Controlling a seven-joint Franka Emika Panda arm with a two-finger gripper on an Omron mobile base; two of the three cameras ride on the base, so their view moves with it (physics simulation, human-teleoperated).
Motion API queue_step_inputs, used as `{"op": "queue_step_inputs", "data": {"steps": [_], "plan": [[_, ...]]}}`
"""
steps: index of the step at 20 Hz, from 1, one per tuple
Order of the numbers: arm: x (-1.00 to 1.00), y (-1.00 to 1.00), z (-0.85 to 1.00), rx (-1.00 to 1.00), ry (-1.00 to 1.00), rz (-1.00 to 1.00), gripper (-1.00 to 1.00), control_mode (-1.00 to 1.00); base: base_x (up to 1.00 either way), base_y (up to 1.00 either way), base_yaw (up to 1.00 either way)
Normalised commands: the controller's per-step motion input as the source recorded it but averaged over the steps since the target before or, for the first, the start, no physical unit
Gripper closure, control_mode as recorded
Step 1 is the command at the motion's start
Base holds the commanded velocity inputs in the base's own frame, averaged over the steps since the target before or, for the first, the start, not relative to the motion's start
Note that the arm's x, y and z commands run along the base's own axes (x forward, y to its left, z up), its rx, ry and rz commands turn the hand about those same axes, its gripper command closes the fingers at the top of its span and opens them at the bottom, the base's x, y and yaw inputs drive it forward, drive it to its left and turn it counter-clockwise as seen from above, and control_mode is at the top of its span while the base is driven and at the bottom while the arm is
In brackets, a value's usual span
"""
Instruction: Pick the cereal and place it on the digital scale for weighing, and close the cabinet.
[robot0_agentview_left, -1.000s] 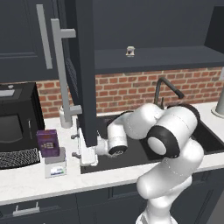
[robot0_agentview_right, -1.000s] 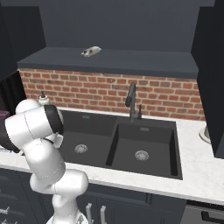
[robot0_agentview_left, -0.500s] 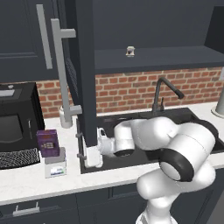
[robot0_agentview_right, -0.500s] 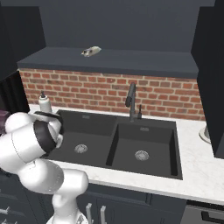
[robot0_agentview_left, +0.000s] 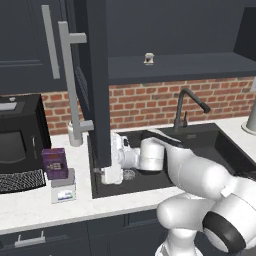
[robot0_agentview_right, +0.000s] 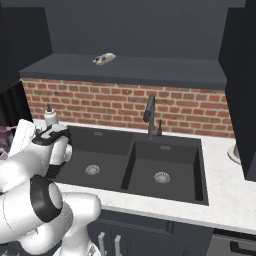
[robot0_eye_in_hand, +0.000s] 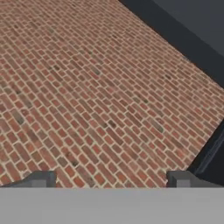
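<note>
Already cereal (robot0_agentview_left: 54, 163) atop digital scale (robot0_agentview_left: 63, 190)

Soft, even rendered light, no glare.

The worktop (robot0_agentview_left: 30, 210) is bright; the cabinet (robot0_agentview_left: 95, 75) interior and the sink (robot0_agentview_right: 150, 170) stay dim. Shadows are faint, edges slightly soft, no distortion.

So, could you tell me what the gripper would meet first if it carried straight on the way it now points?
Most likely the brick wall: it spreads ahead of the gripper, with nothing visible in between, though depth is unclear.
</note>
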Motion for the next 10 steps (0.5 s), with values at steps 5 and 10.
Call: {"op": "queue_step_inputs", "data": {"steps": [5, 10], "plan": [[-0.37, -0.61, 0.35, 0.03, -0.15, -0.08, -1.00, -1.00, 0.00, 0.00, 0.00], [-0.35, -0.80, 0.23, 0.03, -0.12, -0.07, -1.00, -1.00, 0.00, 0.00, 0.00]]}}
